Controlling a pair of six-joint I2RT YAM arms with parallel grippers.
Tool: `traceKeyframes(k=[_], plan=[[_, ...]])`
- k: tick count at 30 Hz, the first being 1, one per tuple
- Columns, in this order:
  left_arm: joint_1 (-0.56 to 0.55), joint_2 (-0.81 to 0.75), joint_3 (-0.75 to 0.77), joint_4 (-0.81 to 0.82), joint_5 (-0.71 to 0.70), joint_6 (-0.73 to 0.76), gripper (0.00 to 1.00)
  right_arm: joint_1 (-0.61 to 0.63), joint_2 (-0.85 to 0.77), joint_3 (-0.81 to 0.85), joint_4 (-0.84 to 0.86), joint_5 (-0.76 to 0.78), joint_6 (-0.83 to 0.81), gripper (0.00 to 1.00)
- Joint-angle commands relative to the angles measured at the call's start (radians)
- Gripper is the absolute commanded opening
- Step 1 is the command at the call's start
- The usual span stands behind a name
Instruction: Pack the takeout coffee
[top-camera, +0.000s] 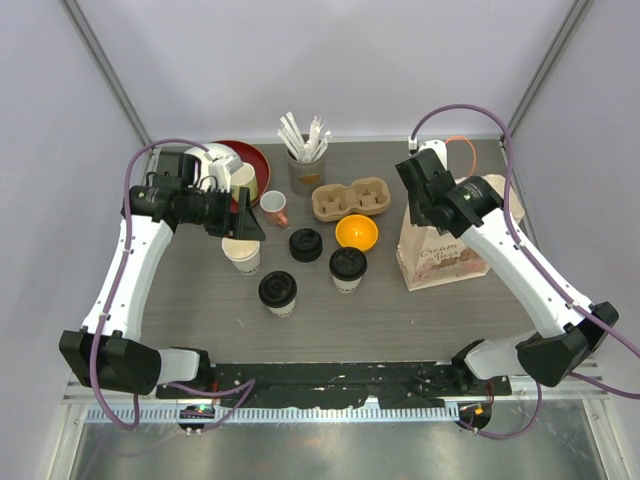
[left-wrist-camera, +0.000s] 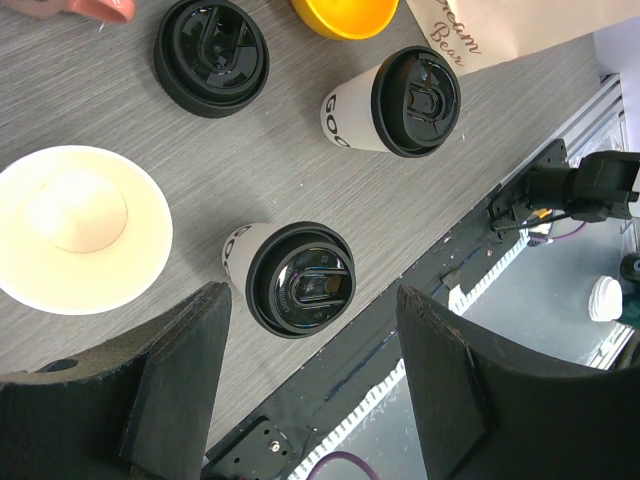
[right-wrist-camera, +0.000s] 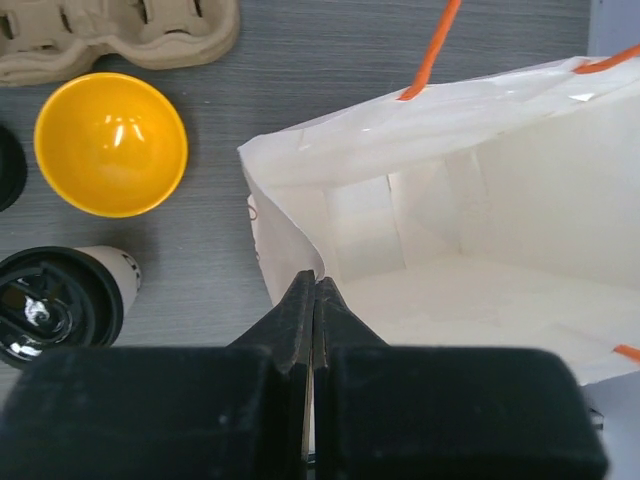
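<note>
Two cream paper cups with black lids stand on the grey table: one (top-camera: 277, 291) near the front, one (top-camera: 347, 267) right of it. Both show in the left wrist view, the nearer (left-wrist-camera: 300, 278) and the farther (left-wrist-camera: 400, 102). My left gripper (top-camera: 243, 215) is open and empty, above a lidless paper cup (top-camera: 241, 254); in its own view the gripper (left-wrist-camera: 312, 335) frames the nearer lidded cup. My right gripper (top-camera: 420, 205) is shut on the left rim of the open white paper bag (top-camera: 440, 252); its view shows the gripper (right-wrist-camera: 315, 285) pinching the bag wall (right-wrist-camera: 290, 215).
A loose black lid (top-camera: 306, 244), an orange bowl (top-camera: 356, 232) and a cardboard cup carrier (top-camera: 350, 198) lie mid-table. A cup with a pink handle (top-camera: 272, 208), a red bowl (top-camera: 255, 158) holding a cream paper cup (top-camera: 241, 178), and a holder of stirrers (top-camera: 305, 165) stand behind.
</note>
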Motion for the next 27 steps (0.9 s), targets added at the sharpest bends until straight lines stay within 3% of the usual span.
traceKeyframes(k=[1, 9, 10, 11, 12, 13, 17, 22, 27], plan=[[0.004, -0.004, 0.021, 0.008, 0.014, 0.013, 0.71, 0.017, -0.016, -0.002, 0.066, -0.048, 0.021, 0.01], [0.004, -0.007, 0.021, 0.002, 0.014, 0.019, 0.71, 0.018, 0.007, -0.012, 0.066, -0.092, 0.004, 0.03], [0.004, -0.008, 0.021, 0.003, 0.012, 0.022, 0.71, 0.017, 0.007, -0.009, 0.065, -0.103, 0.001, 0.1], [0.004, -0.007, 0.02, 0.002, 0.014, 0.02, 0.71, 0.017, 0.005, 0.001, 0.065, -0.114, 0.0, 0.25], [0.006, -0.008, 0.02, 0.003, 0.012, 0.022, 0.71, 0.017, 0.002, 0.009, 0.065, -0.124, -0.003, 0.29], [0.005, -0.008, 0.02, 0.002, 0.012, 0.022, 0.71, 0.018, -0.001, 0.018, 0.065, -0.128, -0.005, 0.45], [0.004, -0.007, 0.018, 0.003, 0.006, 0.023, 0.71, 0.02, -0.003, 0.122, 0.062, -0.109, -0.042, 0.64], [0.004, -0.004, 0.027, -0.001, -0.002, 0.028, 0.72, 0.047, 0.048, 0.274, 0.144, -0.069, -0.097, 0.7], [0.004, 0.004, 0.053, -0.02, -0.04, 0.039, 0.72, 0.086, 0.137, 0.264, 0.333, -0.102, -0.157, 0.7]])
